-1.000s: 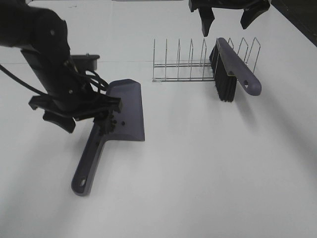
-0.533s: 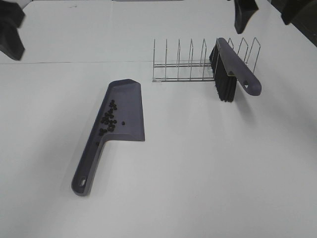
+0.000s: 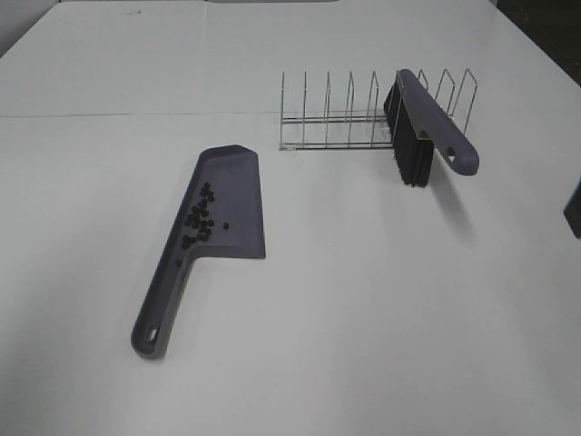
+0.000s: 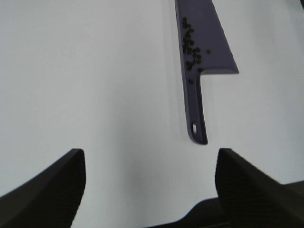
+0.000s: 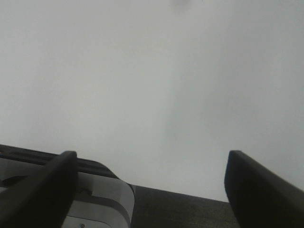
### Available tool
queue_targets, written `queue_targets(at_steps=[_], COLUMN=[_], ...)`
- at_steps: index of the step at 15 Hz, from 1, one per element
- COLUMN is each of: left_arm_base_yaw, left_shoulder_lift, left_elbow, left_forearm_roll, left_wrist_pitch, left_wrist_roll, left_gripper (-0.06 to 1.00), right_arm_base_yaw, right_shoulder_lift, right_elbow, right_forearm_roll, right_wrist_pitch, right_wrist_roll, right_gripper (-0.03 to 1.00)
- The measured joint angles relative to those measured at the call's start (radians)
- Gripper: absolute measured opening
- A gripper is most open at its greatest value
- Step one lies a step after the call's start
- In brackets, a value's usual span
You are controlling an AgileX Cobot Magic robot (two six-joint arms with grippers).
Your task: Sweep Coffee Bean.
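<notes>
The grey-purple dustpan [image 3: 231,200] lies flat on the white table [image 3: 363,300], left of the middle, with its handle [image 3: 159,309] toward the front. The coffee beans [image 3: 200,218] lie in a cluster on the pan near the handle. They also show in the left wrist view [image 4: 191,47] on the dustpan [image 4: 209,52]. My left gripper [image 4: 150,154] is open and empty, well back from the dustpan's handle. My right gripper [image 5: 152,154] is open and empty over bare table. The brush [image 3: 427,127], with black bristles, rests in the wire rack [image 3: 345,118].
The wire rack stands at the back, right of the middle. A dark piece [image 3: 574,207] shows at the right edge of the high view. The right wrist view shows the bare table top and a grey-white part of the hand itself.
Both arms have pulled out of the high view, the left one away from the dustpan to the left, the right one off to the right. Dustpan, beans and brush have not moved.
</notes>
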Motion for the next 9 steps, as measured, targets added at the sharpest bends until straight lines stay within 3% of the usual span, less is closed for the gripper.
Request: queue_targets(at_steps=[4, 9], left_arm_base_yaw=[0.0, 0.0], left_shoulder_lift=[-0.348, -0.554], left_elbow=[0.328, 0.385], left_forearm_roll=[-0.095, -0.221], left_wrist_pitch=[-0.055, -0.115], left_wrist_roll=[0.046, 0.248], left_gripper=[0.71, 0.71], right_arm_base_yaw=[0.0, 0.0], right_shoulder_lift=[-0.369, -0.676], right_elbow=[0.259, 0.382], right_forearm_roll=[0.004, 0.035], right_wrist_pitch=[-0.123, -0.15], right_wrist_roll=[-0.007, -0.144], right_gripper=[0.74, 0.74])
